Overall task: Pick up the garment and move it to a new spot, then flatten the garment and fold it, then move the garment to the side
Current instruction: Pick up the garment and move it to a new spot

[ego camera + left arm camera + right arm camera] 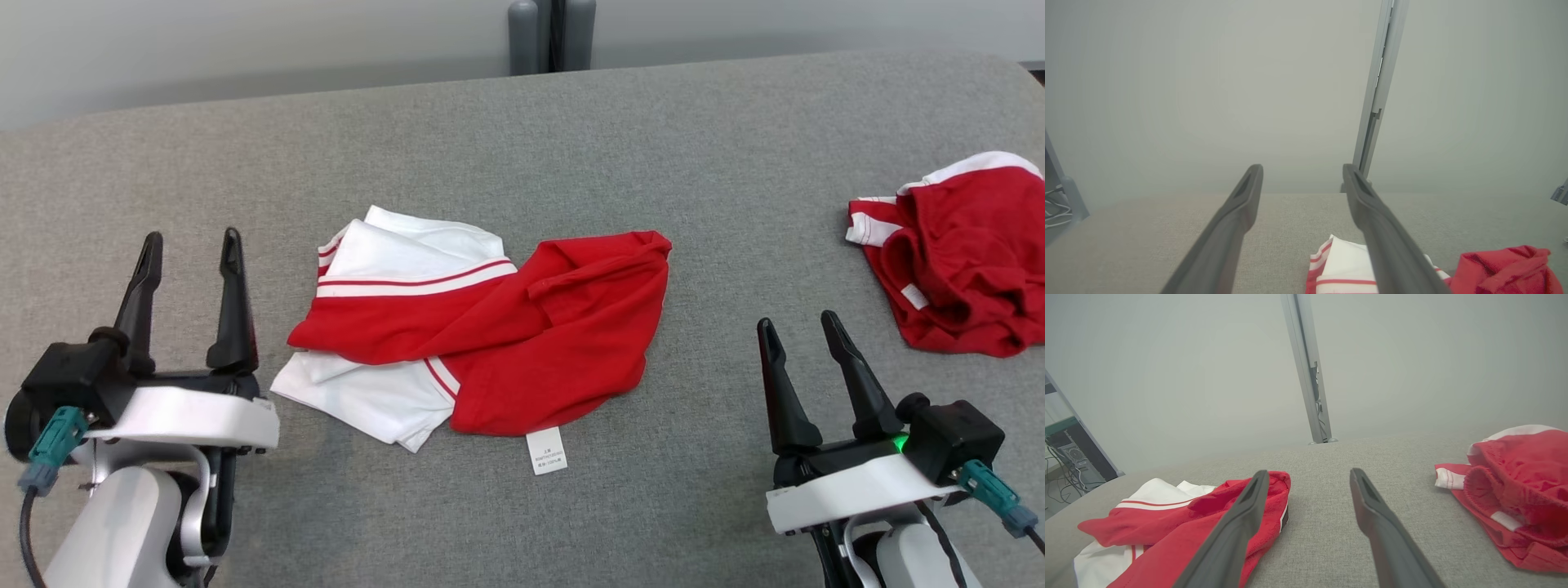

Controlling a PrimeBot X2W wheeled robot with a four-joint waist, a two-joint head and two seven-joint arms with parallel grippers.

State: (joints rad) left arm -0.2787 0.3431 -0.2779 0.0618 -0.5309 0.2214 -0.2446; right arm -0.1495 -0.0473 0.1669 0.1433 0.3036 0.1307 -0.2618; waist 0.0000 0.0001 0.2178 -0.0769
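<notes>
Near the bench's (669, 506) front edge, left gripper (192, 235) and right gripper (798, 319) hung open, empty; garment (522, 343) lay crumpled mid-bench, so I judged flattening, folding, setting aside undone.

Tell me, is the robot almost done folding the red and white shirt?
Not nearly. The red and white shirt lies bunched in the middle, perhaps already moved. Nothing is in hand: left gripper and right gripper are open and empty. Flattening, folding and moving aside remain.
</notes>
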